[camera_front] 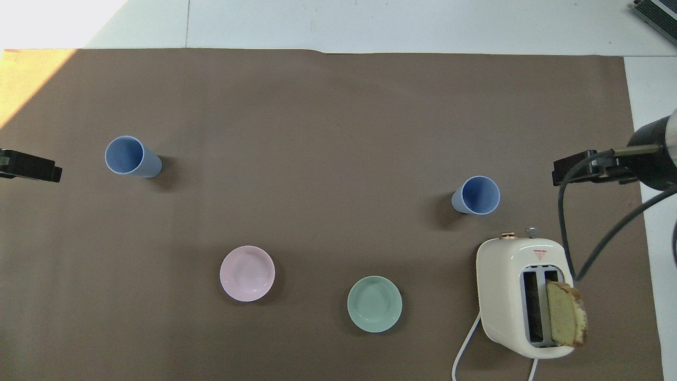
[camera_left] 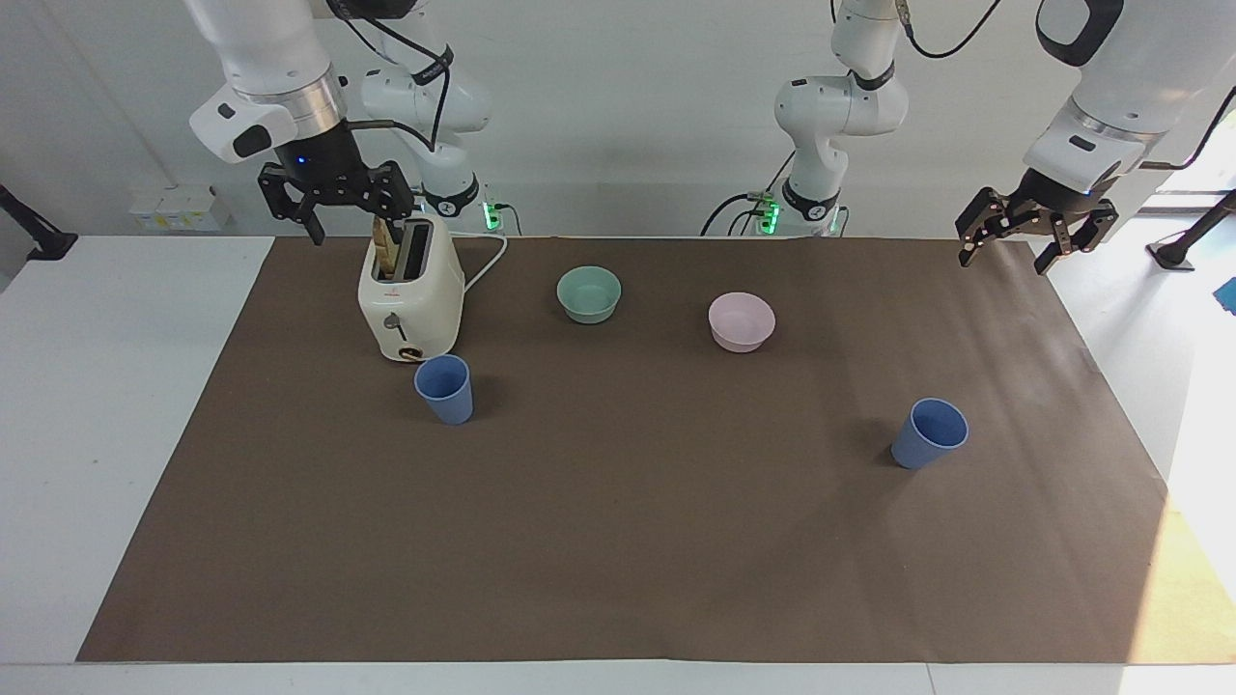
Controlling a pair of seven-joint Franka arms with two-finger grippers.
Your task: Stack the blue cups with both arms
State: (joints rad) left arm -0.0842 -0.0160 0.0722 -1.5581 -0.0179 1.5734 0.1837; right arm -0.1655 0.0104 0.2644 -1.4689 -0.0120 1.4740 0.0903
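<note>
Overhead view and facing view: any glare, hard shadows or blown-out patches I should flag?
Overhead view: a sunlit patch washes out the mat's corner at the left arm's end; each blue cup throws a short soft shadow. Facing view: the same sun patch brightens the mat and the table edge; bowls and toaster are evenly lit, no glare.

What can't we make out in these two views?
- Left pincer: overhead view cuts it at the edge; only one black tip shows.
- Right pincer: overhead view shows one black part and the wrist at the edge.
- Toaster slots: the bread slice fills one; the depth of the other stays dark.
- Both arms' upper links: cropped by the facing view's top.
</note>
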